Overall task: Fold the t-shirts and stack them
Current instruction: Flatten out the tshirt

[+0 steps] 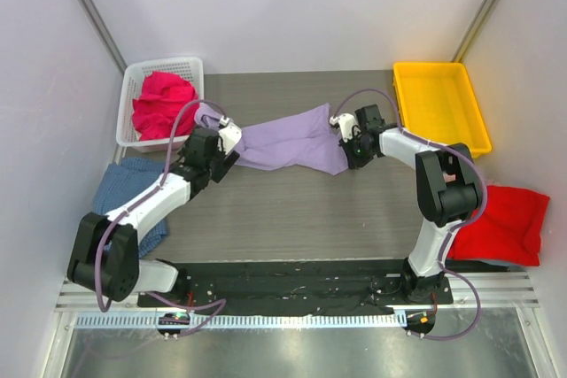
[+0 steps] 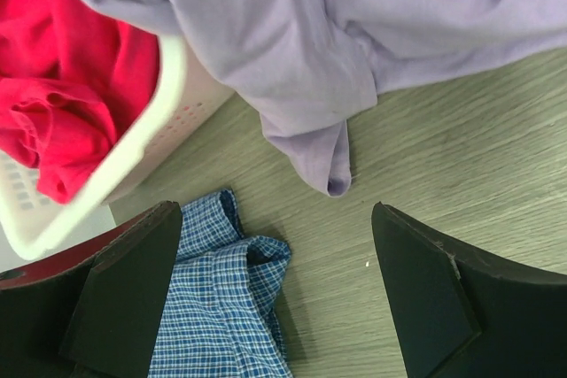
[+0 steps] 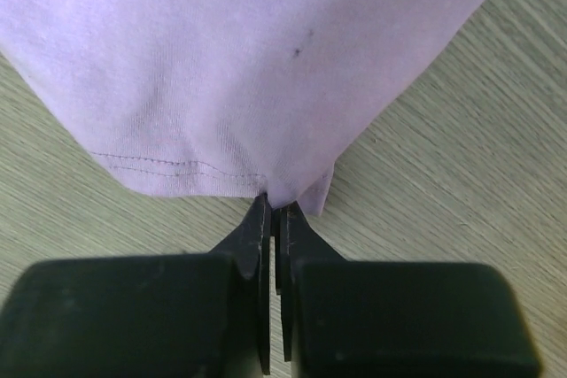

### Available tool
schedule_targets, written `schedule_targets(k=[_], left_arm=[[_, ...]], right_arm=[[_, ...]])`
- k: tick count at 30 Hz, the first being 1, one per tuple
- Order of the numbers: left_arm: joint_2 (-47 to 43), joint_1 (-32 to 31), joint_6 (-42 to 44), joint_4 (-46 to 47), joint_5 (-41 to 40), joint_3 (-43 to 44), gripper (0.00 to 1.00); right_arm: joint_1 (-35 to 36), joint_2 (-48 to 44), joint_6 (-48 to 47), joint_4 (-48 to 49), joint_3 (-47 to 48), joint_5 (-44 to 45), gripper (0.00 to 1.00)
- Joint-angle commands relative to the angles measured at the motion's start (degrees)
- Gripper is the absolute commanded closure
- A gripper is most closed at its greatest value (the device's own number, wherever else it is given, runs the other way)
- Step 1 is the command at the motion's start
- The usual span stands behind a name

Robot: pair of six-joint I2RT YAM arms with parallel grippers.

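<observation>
The right tool (image 3: 273,212) was clenched on the hem of the lavender t-shirt (image 3: 266,59), which lay stretched across the table (image 1: 292,210). The left tool (image 2: 275,219) was released, with its fingers wide apart just beside the shirt's other end, which reached over the rim of the white mesh basket (image 2: 133,148). The magenta-pink t-shirt (image 2: 62,104) lay in this basket, the blue checked t-shirt (image 2: 221,307) lay beside it, and the red t-shirt (image 1: 505,219) lay at the far right.
</observation>
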Motion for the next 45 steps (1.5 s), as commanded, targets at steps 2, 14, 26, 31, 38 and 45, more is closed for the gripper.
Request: schedule_targets(k=[2,14,26,31,38,45], left_arm=[[2.7,0.8,2.5,5.3,-0.9,-1.8,0.07],[14.7,7.7,3.1,6.0,7.5,1.4,0.22],[19.4,8.5,2.3,-1.0,16.8,6.7,0.43],[20.8,9.2,3.5,-6.1,20.8,9.2,0.54],[23.2,10.5,4.5,-7.7,19.7,10.7,0.66],[21.7,10.6,4.5,-10.0,16.7,11.3,1.00]], right_arm=[[0.0,-2.3,-1.3,0.8,0.4,1.6,0.99],[0.0,-8.9,-2.4,-2.7,-0.4,3.6,0.99],[0.0,-10.2,-2.9,-3.6,-1.5,3.6,0.99],[0.0,-10.9,-3.4,-3.9,-1.6,3.9,0.99],[0.0,-11.7,-3.8,-4.2,-2.0,4.6,0.99],[0.0,-13.6,-4.4,-4.5,-1.1,7.9,0.99]])
